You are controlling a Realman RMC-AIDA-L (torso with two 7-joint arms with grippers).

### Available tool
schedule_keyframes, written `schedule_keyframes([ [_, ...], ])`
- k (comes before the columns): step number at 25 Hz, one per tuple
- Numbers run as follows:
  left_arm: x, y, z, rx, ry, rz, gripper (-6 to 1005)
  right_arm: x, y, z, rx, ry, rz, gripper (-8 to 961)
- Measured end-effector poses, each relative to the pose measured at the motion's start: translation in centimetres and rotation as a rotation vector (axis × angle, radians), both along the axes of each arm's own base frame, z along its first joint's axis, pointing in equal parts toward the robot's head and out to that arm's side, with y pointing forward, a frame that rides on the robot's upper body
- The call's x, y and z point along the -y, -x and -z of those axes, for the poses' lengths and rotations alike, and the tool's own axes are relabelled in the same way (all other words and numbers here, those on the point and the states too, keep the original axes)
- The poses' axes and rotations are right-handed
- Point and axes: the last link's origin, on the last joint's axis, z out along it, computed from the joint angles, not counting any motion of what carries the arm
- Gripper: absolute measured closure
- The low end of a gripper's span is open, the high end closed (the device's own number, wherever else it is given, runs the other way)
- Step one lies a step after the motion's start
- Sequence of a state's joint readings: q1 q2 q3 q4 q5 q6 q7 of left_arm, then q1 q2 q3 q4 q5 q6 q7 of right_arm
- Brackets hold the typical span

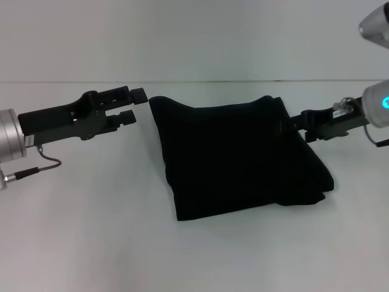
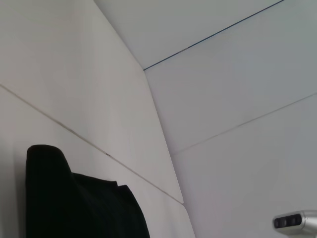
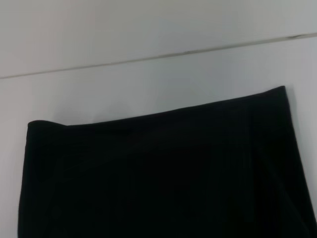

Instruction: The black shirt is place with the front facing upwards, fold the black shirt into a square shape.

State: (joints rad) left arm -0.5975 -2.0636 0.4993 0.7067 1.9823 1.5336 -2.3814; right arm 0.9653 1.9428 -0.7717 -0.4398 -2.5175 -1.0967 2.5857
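The black shirt (image 1: 234, 155) is lying folded near-square on the counter (image 1: 91, 243), the left gripper (image 1: 137, 104) hovering beside it, jaws released, the right gripper (image 1: 301, 125) at its edge, grip unclear.

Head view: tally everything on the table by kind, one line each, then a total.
Black shirt, folded into a rough square: 1
Grippers: 2, left gripper open beside the shirt's left edge, right gripper at its right edge
White table: 1
Total: 4
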Motion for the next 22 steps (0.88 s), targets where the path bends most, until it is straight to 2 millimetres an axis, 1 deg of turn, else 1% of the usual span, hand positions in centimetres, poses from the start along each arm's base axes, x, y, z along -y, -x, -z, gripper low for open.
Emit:
schedule_keyframes([
  [4, -0.2, 0.0, 0.0, -0.002, -0.007, -0.005, 243, 0.2, 0.0, 1.6, 0.003, -0.008, -0.012, 39],
  [11, -0.3, 0.1, 0.1, -0.002, -0.015, -0.011, 243, 0.6, 0.4, 3.6, 0.005, 0.005, -0.028, 38],
  [17, -0.3, 0.2, 0.1, -0.001, -0.020, -0.013, 243, 1.0, 0.6, 4.5, 0.004, 0.022, -0.036, 50],
  [22, -0.3, 0.2, 0.2, -0.001, -0.024, -0.018, 243, 1.1, 1.1, 4.5, -0.040, 0.025, -0.046, 65],
])
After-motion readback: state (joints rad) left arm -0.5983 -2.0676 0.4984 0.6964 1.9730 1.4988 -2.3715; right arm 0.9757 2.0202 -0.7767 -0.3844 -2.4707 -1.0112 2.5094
